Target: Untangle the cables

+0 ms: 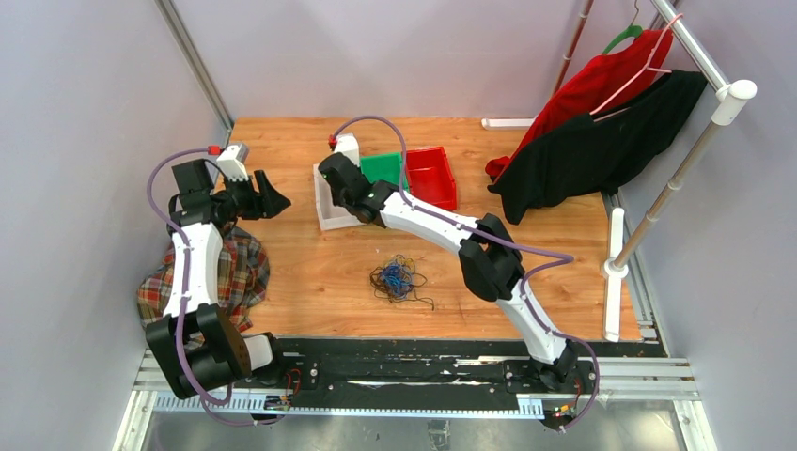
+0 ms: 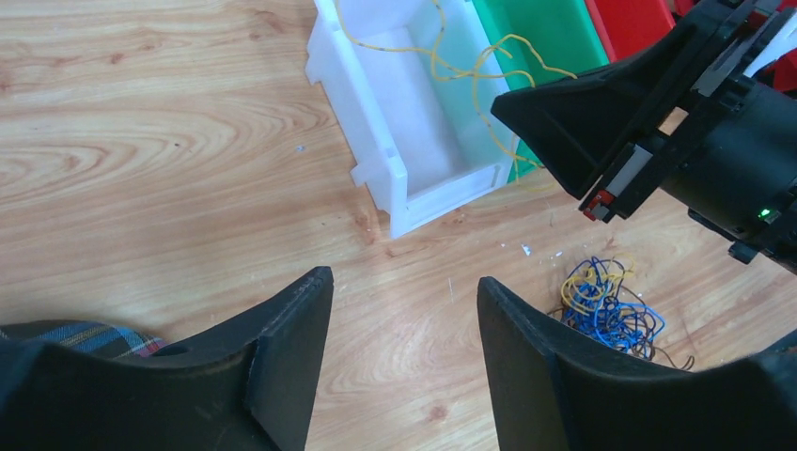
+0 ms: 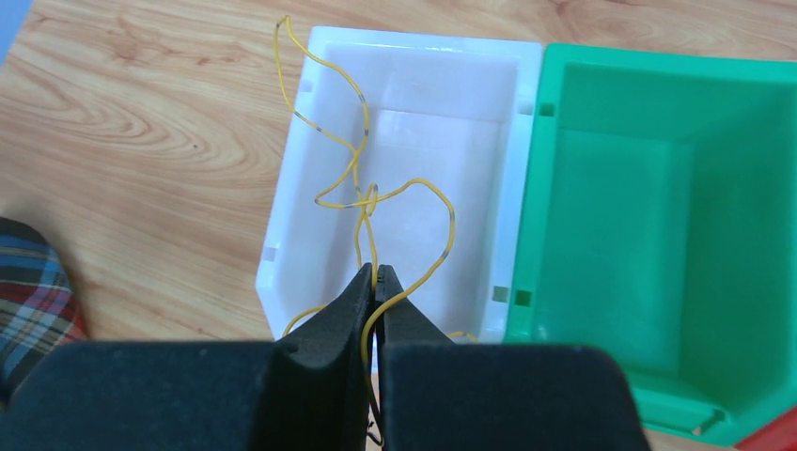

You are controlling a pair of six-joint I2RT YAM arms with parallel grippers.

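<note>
Right gripper (image 3: pixel 377 282) sits up close in its wrist view, jaws pinched together on a yellow wire (image 3: pixel 362 193), with no gap beyond the wire itself. The wire loops up from the fingertips, twisted on itself just above them, and hangs over the white bin (image 3: pixel 414 56). One strand reaches past the bin's far-left corner, over the wooden table (image 3: pixel 141 141). Cannot tell whether the wire touches the bin floor. Green bin (image 3: pixel 658 75) touches the white bin's right side, and the red bin (image 1: pixel 432 177) is just beside the green one on its other side. Top view shows the right arm stretched across, with its gripper over the white bin.

Cable bunch (image 1: pixel 398 279), blue, black and yellow strands, lies on the table near the middle, between the two arms and well apart from both grippers. Left gripper (image 2: pixel 404 282) is wide open, holding nothing, and hovers over bare table left of the white bin. In its wrist view the bunch sits to the right, outside the jaws and not touching. Plaid cloth (image 1: pixel 240 268) lies at the table's left edge under the left arm.
</note>
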